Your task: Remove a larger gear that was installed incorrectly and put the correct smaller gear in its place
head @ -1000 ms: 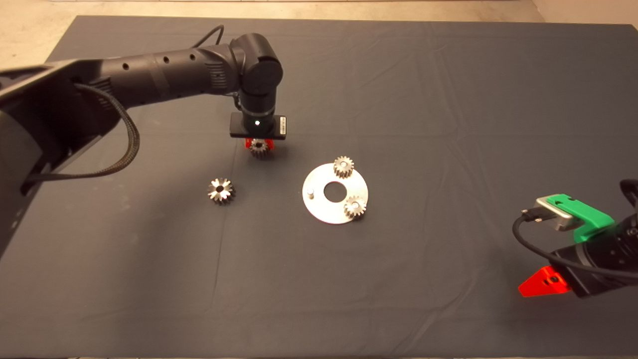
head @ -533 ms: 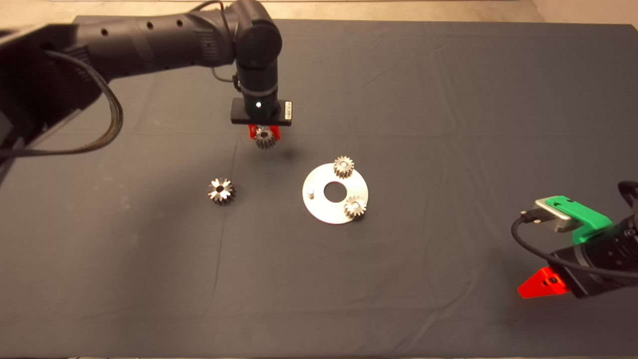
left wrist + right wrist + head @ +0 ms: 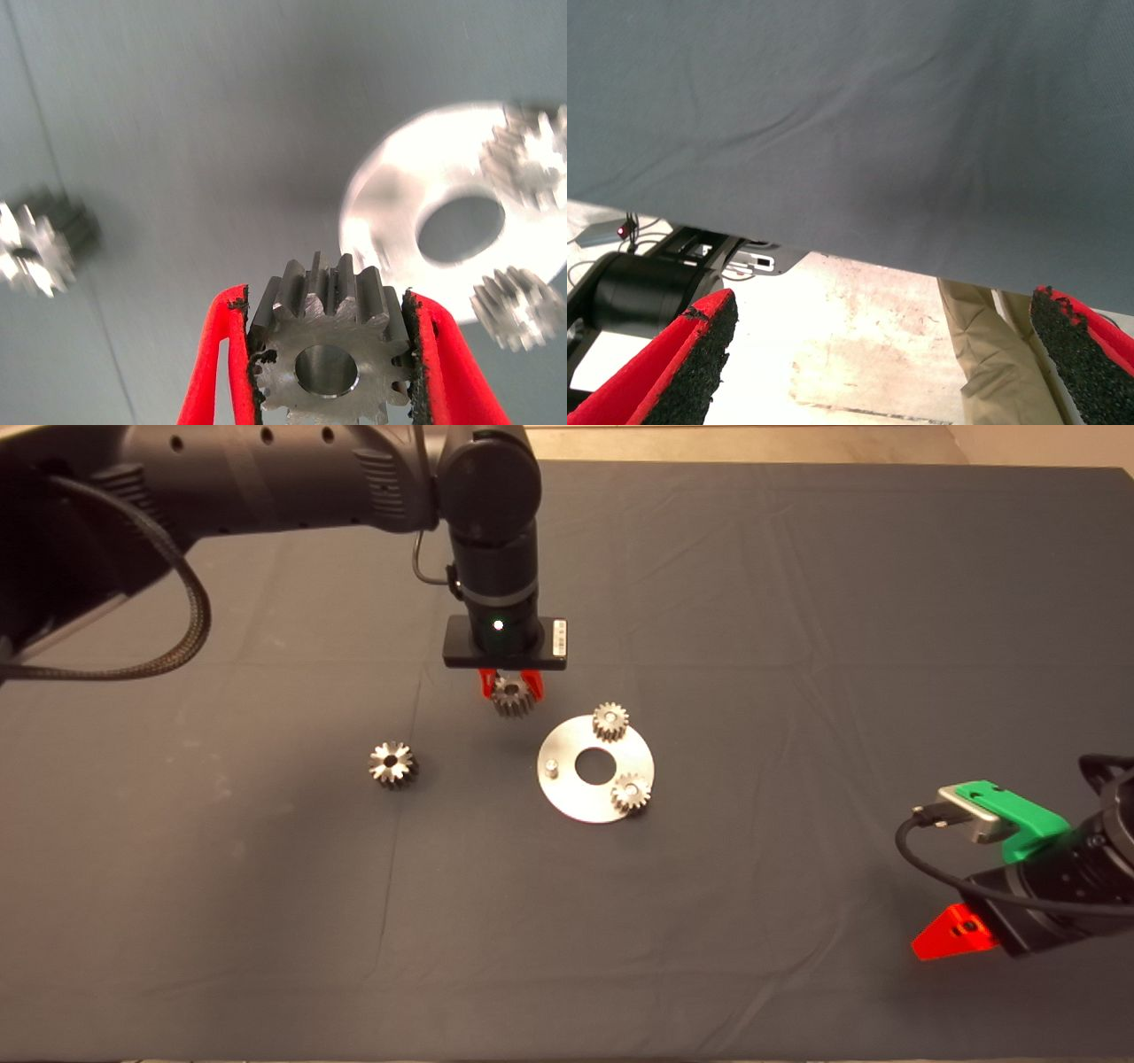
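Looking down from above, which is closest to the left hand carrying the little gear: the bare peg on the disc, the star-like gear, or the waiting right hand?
From the left hand:
1. Bare peg, on the disc's near edge.
2. The larger gear, on the mat, opposite side.
3. Right hand, far lower-right corner.

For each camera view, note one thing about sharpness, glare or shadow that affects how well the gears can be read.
Head view: evenly lit and sharp; the larger gear casts only a faint shadow. Left wrist view: the smaller gear in the left gripper is crisp, while the round plate glares white and the gears behind smear. Right wrist view: no gears, only the mat and what lies beyond its edge.
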Robot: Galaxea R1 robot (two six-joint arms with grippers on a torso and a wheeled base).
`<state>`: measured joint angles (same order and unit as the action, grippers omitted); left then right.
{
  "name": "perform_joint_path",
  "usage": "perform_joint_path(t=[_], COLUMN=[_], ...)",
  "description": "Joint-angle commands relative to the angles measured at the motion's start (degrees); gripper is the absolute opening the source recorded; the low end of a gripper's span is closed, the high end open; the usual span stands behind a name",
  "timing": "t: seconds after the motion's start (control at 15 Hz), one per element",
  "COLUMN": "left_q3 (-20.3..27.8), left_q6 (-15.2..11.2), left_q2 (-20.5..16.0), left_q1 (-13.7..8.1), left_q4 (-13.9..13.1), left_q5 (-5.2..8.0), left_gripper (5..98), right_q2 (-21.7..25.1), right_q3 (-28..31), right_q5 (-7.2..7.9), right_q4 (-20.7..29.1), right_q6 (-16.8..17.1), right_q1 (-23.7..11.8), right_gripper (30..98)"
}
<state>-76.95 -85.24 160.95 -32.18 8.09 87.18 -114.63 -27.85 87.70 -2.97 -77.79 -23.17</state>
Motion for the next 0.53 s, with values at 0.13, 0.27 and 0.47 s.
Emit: perform_joint_path(t=[0.13, 0.27, 0.47], left_q3=[2.17, 1.47, -0.33], left_q6=[-4.14, -5.84, -7.40], left_q2=[3.37, 4.94, 6.31], left_q1=[-1.57, 1.21, 4.41], left_q4=[0.60, 2.95, 8.30], left_q5=[2.20, -1.31, -0.96], left_gripper=[24.7, 24.5, 24.2], right_q2=[-0.72, -0.94, -1.35], right_q3=[-8.34, -9.34, -11.91], right_q5=[7.30, 7.30, 7.30], right_q4=[-0.28, -0.28, -0.28], right_q6=[6.51, 7.24, 10.12], right_q1=[-0.38, -0.38, -0.47], right_gripper=[87.7, 87.7, 87.7])
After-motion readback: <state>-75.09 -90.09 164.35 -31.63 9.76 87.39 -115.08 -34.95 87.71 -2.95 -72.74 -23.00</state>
